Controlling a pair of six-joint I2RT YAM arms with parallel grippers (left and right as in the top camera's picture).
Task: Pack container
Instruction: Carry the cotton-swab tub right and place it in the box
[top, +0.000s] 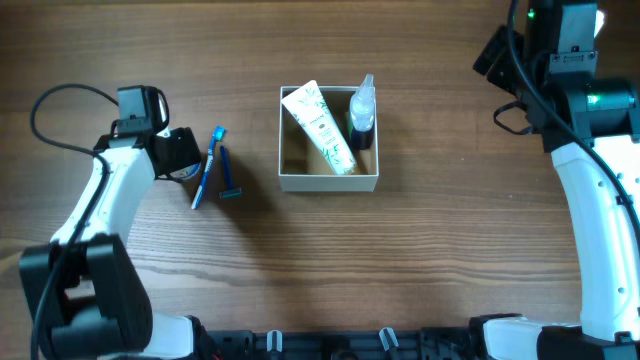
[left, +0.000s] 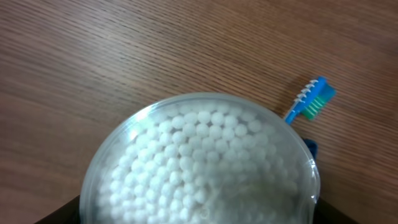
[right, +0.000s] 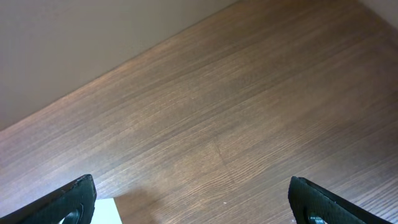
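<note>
A: Looking at L gripper (top: 180, 153): over the round swab jar (left: 202, 165), jar btwn its fingers, can't tell if clamped.
B: R gripper (right: 193, 193)?
A: Fingers wide apart, nothing held.
B: And the container (top: 328, 182)?
A: Mid table (top: 430, 260), toothpaste tube (top: 320, 115) + spray bottle (top: 361, 115) inside; toothbrush (top: 208, 165) & razor (top: 229, 178) btwn it and jar.

No words, brand names or numbers can be read anywhere. The white tube (top: 322, 125), lying in the box (top: 330, 183) at the upper middle of the overhead frame, carries green markings that may be leaves or lettering, too small to tell. The small bottle (top: 361, 118) beside it shows no legible label.
</note>
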